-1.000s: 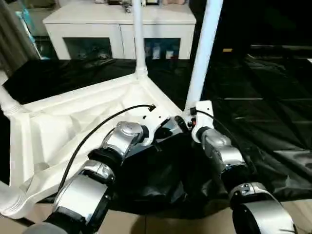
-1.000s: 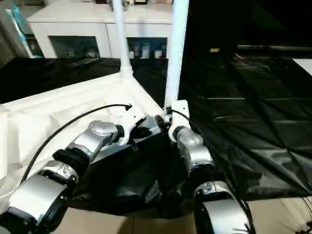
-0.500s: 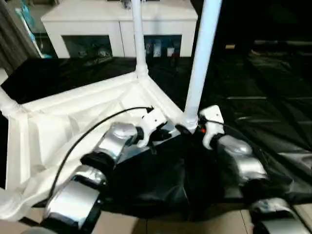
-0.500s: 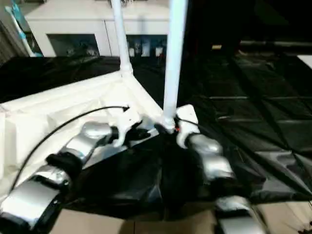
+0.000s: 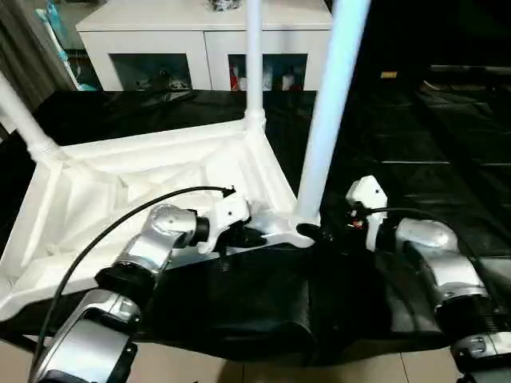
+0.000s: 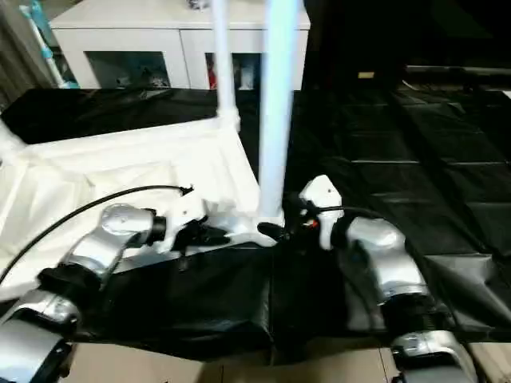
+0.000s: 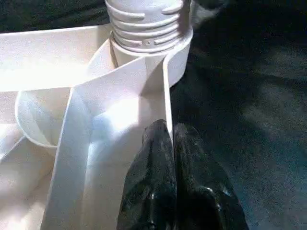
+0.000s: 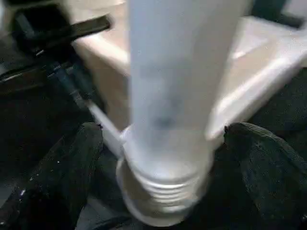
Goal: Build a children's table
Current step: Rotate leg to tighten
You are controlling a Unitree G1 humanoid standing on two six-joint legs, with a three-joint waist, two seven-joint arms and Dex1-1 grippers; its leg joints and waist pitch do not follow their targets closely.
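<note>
seating the near leg (image 5: 327, 120) in the upturned table top (image 5: 120, 199) corner socket (image 7: 144, 52): left tool (image 7: 172, 143) pinched together braces the rim, right tool (image 8: 163, 158) spread apart around leg base, next likely closing to twist it home.

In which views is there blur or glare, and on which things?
Right wrist view: the near leg is blurred, its outline soft. Left wrist view: bright glare washes out the table top at one side, while the left gripper and the threaded leg end are sharp. Left eye view: the black sheet shows soft sheen.
</note>
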